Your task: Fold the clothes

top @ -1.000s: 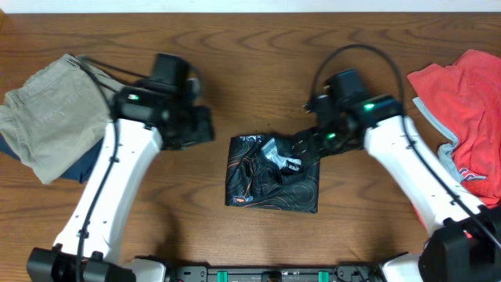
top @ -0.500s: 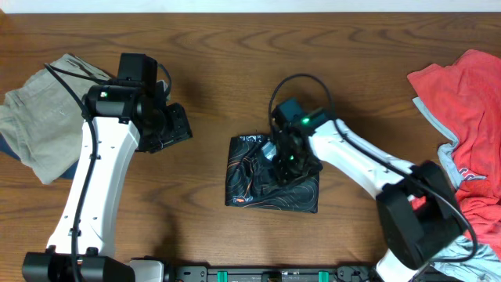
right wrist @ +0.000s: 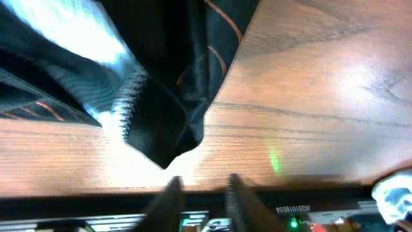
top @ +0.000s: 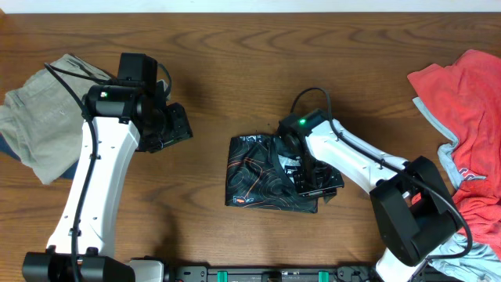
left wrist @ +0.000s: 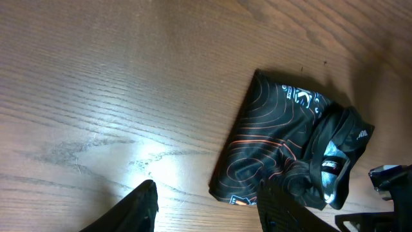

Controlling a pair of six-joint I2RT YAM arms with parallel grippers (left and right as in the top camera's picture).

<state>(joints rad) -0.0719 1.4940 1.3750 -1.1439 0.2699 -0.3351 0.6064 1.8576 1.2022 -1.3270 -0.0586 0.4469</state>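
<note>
The clothes, a black jersey (top: 262,176) with orange contour lines, lie folded in a rough square at the table's middle. My right gripper (top: 319,186) is low over its lower right edge, where the cloth is bunched. In the right wrist view the jersey (right wrist: 161,77) fills the upper left. The right gripper (right wrist: 203,190) stands narrowly open just short of the jersey's corner, with nothing between the fingers. My left gripper (top: 174,129) hovers to the left of the jersey, apart from it. In the left wrist view it (left wrist: 209,212) is open over bare wood, with the jersey (left wrist: 277,135) ahead to the right.
A beige garment (top: 47,113) lies heaped at the far left over something dark blue. A red shirt (top: 470,102) and pale grey cloth (top: 448,160) lie at the right edge. A black rail (top: 274,274) runs along the table's front edge.
The right arm swung in onto the jersey, then slid from its middle to its lower right edge, its jaws narrowing. The left arm drew back to the left and has since held still.
</note>
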